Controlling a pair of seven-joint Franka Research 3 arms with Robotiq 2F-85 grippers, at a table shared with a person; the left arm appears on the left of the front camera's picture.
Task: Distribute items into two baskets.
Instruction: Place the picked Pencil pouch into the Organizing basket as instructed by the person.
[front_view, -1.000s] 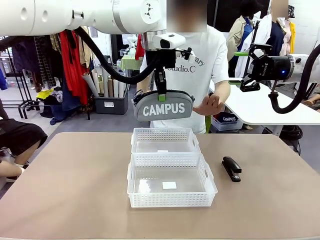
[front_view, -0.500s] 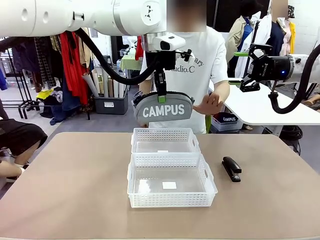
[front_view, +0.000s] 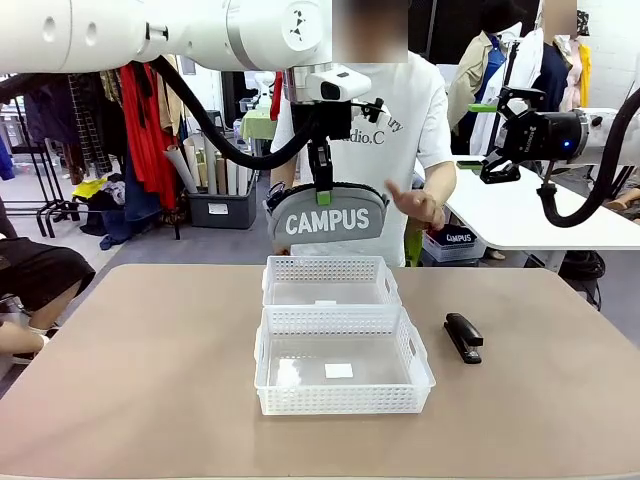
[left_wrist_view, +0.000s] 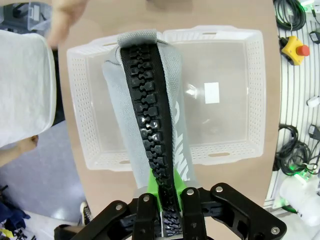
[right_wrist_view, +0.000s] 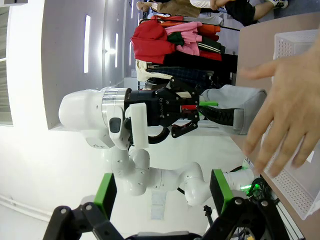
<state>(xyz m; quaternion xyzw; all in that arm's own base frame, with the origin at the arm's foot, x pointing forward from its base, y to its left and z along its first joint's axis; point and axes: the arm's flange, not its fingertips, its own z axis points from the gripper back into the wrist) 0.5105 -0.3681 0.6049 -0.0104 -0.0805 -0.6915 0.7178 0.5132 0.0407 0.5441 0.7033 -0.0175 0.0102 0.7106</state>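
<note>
My left gripper (front_view: 322, 192) is shut on the zip edge of the grey "CAMPUS" pouch (front_view: 327, 216) and holds it in the air above the far end of the two white baskets. The far basket (front_view: 330, 270) and the near basket (front_view: 345, 398) sit end to end at the table's middle, both bare. In the left wrist view the pouch (left_wrist_view: 150, 115) hangs from my fingers (left_wrist_view: 146, 220) over a basket (left_wrist_view: 254, 90). The black stapler (front_view: 463, 337) lies on the table right of the near basket. My right gripper (front_view: 483, 140) hovers open, high at the right, with open fingers (right_wrist_view: 105, 195).
A person stands at the far side with one hand (front_view: 420, 204) raised just right of the pouch; that hand (right_wrist_view: 285, 110) is close in front of my right wrist camera. A white side table (front_view: 530, 215) stands at the right.
The person's raised hand has shifted a little up and left. Both arms and the pouch have stayed where they were.
</note>
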